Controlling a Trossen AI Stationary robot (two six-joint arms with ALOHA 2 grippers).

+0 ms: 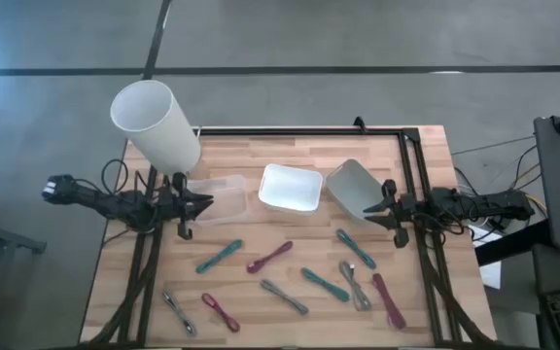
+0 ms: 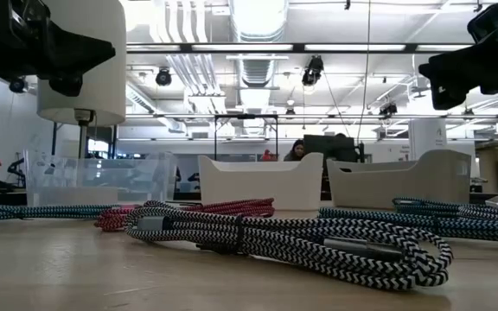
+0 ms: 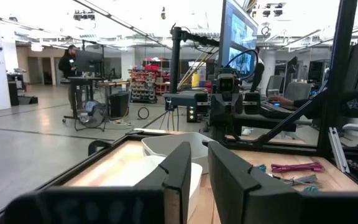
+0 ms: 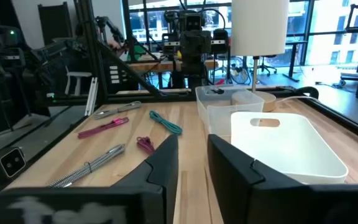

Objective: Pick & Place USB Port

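Observation:
Several bundled USB cables lie flat on the near half of the wooden table: teal (image 1: 219, 256), maroon (image 1: 268, 257), teal (image 1: 325, 284), grey (image 1: 284, 297), black-and-white (image 1: 178, 313) and others. The low view shows the black-and-white bundle (image 2: 292, 242) nearest. My left gripper (image 1: 205, 204) (image 3: 199, 149) hovers at the table's left, above the clear bin (image 1: 217, 199), its fingers a narrow gap apart. My right gripper (image 1: 369, 210) (image 4: 193, 140) hovers at the table's right beside the tilted pale bin (image 1: 355, 188), also narrowly open. Neither holds anything.
A white bin (image 1: 291, 188) stands between the clear bin and the pale bin along the table's middle. A white cylindrical lamp shade (image 1: 156, 122) rises over the far left corner. A black frame (image 1: 406, 146) runs along the far and right edges. People are in the room beyond.

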